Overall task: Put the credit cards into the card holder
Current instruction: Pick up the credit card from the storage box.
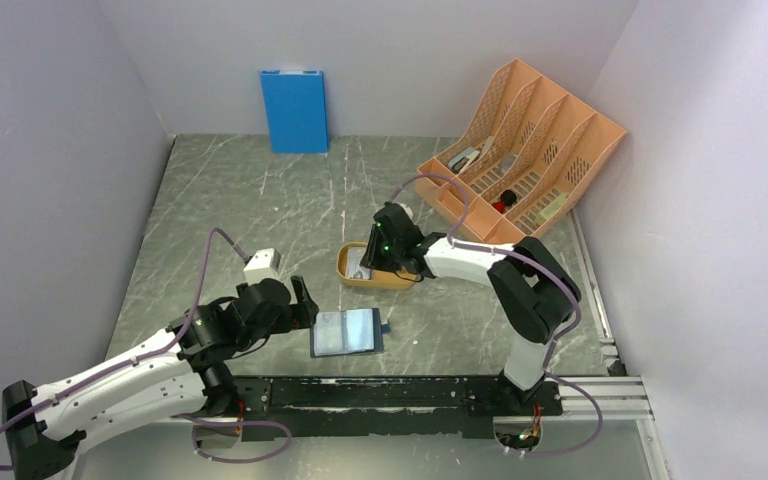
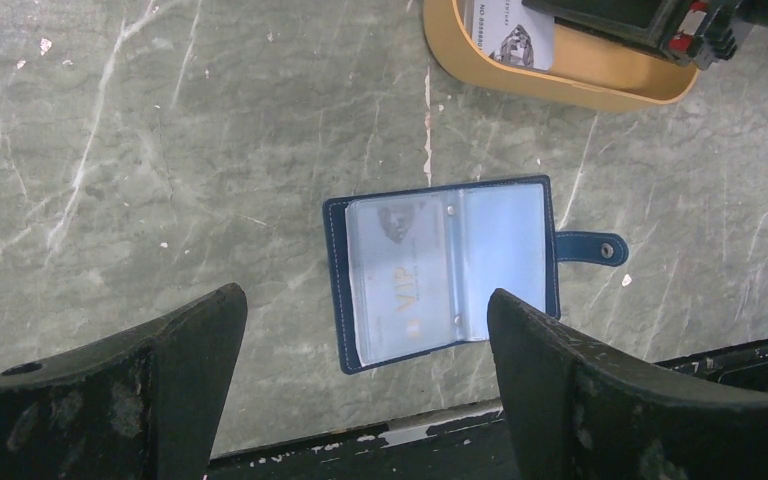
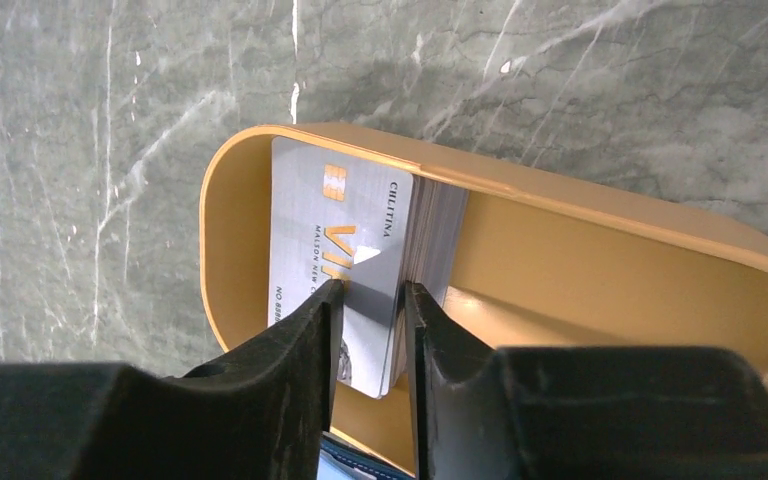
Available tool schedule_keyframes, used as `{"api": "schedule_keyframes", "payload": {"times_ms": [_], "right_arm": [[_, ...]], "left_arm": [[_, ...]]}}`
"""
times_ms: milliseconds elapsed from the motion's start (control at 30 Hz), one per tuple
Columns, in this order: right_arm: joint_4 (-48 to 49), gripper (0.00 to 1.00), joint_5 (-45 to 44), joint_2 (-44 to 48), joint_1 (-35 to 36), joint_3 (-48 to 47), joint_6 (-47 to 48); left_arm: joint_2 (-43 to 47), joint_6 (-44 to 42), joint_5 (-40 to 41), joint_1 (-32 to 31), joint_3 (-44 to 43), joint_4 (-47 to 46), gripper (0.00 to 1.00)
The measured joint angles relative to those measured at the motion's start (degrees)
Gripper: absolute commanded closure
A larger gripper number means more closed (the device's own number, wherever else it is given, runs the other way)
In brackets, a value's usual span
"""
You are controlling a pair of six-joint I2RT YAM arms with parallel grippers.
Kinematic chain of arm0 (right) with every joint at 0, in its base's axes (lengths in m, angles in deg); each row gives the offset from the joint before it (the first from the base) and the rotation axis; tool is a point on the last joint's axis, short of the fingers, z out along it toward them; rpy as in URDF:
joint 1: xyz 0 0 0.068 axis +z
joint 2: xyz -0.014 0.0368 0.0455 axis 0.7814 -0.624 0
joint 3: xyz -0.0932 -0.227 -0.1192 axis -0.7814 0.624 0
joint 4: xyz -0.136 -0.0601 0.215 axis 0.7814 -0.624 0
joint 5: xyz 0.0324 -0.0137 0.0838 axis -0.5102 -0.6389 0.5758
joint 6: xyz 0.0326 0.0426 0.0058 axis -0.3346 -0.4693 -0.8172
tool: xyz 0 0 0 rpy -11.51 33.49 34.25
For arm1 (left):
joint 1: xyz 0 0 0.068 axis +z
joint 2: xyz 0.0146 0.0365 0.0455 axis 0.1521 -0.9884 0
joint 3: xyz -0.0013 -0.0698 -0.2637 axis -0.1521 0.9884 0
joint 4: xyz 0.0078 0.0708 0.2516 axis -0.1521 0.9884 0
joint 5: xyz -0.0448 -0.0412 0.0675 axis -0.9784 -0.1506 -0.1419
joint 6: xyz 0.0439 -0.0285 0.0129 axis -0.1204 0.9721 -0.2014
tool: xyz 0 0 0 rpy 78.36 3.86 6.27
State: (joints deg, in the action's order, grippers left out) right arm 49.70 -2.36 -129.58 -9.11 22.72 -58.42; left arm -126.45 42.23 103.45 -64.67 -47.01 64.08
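The card holder point(image 1: 348, 333) point(image 2: 447, 270) lies open and flat on the marble top, clear pockets up, with one card showing in its left pocket and its snap tab to the right. My left gripper point(image 1: 305, 300) point(image 2: 365, 293) hovers wide open over its near-left side, touching nothing. A stack of silver credit cards point(image 3: 340, 220) point(image 2: 510, 30) leans in the orange oval tray point(image 3: 610, 200) point(image 1: 345, 268). My right gripper point(image 3: 370, 288) point(image 1: 375, 250) reaches into the tray with its jaws drawn narrow. One finger is on the top card's face, the other at the stack's edge.
An orange slotted file organiser point(image 1: 525, 150) stands at the back right with small items in it. A bright blue panel point(image 1: 295, 110) leans on the back wall. A black rail point(image 1: 410, 390) runs along the near edge, just in front of the wallet. White walls close in both sides.
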Motion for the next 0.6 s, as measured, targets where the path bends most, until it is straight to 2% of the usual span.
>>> {"api": "schedule_keyframes", "payload": {"times_ms": [233, 367, 433, 533, 600], "right_arm": [[2.3, 0.79, 1.3, 1.3, -1.4, 2.2, -0.4], [3.0, 0.79, 2.0, 1.7, -2.5, 3.0, -0.4], [3.5, 0.69, 2.7, 2.1, -3.0, 3.6, -0.4], [5.0, 0.43, 3.6, 3.5, -3.7, 6.1, -0.3], [5.6, 0.36, 4.3, 4.4, -4.0, 7.8, -0.4]], "left_arm": [[-0.5, 0.0, 0.0, 0.0, 0.0, 0.0, 0.06], [-1.0, 0.0, 0.0, 0.0, 0.0, 0.0, 0.06], [-1.2, 0.0, 0.0, 0.0, 0.0, 0.0, 0.06], [-1.4, 0.0, 0.0, 0.0, 0.0, 0.0, 0.06], [-1.4, 0.0, 0.0, 0.0, 0.0, 0.0, 0.06]]}}
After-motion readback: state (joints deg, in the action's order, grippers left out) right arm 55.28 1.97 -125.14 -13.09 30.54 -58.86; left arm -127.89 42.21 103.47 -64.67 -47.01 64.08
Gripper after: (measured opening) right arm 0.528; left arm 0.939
